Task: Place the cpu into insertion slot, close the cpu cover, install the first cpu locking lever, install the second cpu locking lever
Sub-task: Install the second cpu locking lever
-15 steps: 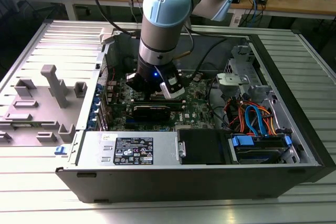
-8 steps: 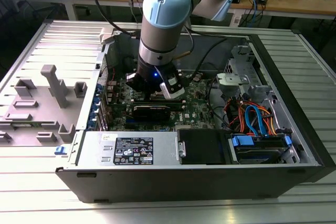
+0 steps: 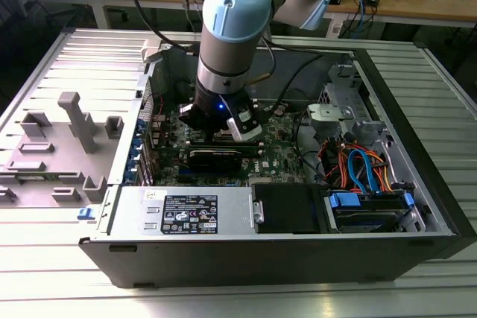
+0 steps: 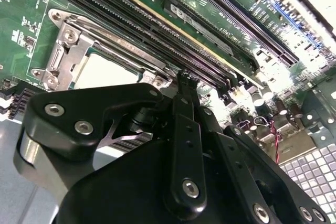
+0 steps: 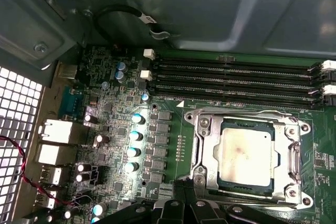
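Observation:
The cpu (image 5: 244, 153) lies flat in the insertion slot (image 5: 247, 125) on the green motherboard, its dull silver top showing through the square window. The cpu cover (image 5: 206, 153) is down over it, a silver frame around the chip. In the second wrist view the cpu (image 4: 100, 72) and cover (image 4: 68, 45) lie just beyond my black fingers. A thin metal lever (image 5: 236, 113) runs along one side of the socket. My gripper (image 5: 181, 203) is shut, its tip (image 4: 187, 77) at the socket's edge near a corner. In the exterior view the gripper (image 3: 223, 128) reaches down inside the open computer case.
Long black memory slots (image 5: 236, 77) run beside the socket, and a row of capacitors (image 5: 137, 119) stands on its other side. The case walls surround the board. A drive cage with orange and blue cables (image 3: 358, 169) and a power supply (image 3: 186, 214) sit nearby. Grey fixtures (image 3: 74, 124) stand outside.

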Robot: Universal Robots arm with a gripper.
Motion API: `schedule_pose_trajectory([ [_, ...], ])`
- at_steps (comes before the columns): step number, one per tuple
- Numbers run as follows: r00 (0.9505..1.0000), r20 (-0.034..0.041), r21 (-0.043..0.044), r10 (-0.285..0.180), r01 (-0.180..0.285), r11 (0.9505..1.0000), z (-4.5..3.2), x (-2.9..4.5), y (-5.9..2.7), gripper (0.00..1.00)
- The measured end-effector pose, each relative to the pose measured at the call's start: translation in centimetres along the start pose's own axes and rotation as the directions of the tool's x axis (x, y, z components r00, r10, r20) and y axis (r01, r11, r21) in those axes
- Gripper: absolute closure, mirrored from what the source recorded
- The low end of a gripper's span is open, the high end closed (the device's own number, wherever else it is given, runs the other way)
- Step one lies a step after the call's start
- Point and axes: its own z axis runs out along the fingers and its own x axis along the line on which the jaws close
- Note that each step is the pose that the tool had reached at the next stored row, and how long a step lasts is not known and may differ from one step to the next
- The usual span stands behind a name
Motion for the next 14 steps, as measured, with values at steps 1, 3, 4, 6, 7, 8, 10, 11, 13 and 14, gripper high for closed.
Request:
schedule_pose_trajectory([
  [1,1.0,0.0001,-0.0014,0.0,0.0,1.0,0.01,0.01,0.0,0.89],
  [3,1.0,0.0005,-0.0053,-0.001,0.001,1.0,0.02,0.08,0.0,0.89],
  [4,1.0,0.0007,-0.0078,-0.001,0.001,1.0,0.02,0.11,0.0,0.89],
  [6,1.0,0.0014,-0.0138,-0.002,0.002,0.9999,0.04,0.13,0.01,0.89],
  [7,1.0,0.0016,-0.0157,-0.002,0.002,0.9999,0.06,0.13,0.01,0.89],
  [8,1.0,0.0019,-0.0173,-0.002,0.002,0.9998,0.1,0.13,0.0,0.89],
  [10,1.0,0.0018,-0.0182,-0.002,0.002,0.9998,0.18,0.11,-0.02,0.89],
  [11,1.0,0.0015,-0.018,-0.002,0.002,0.9998,0.24,0.11,-0.04,0.89],
  [13,1.0,0.0018,-0.019,-0.002,0.002,0.9998,0.35,0.1,-0.06,0.89],
  [14,1.0,0.0019,-0.0198,-0.002,0.002,0.9998,0.39,0.1,-0.06,0.89],
])
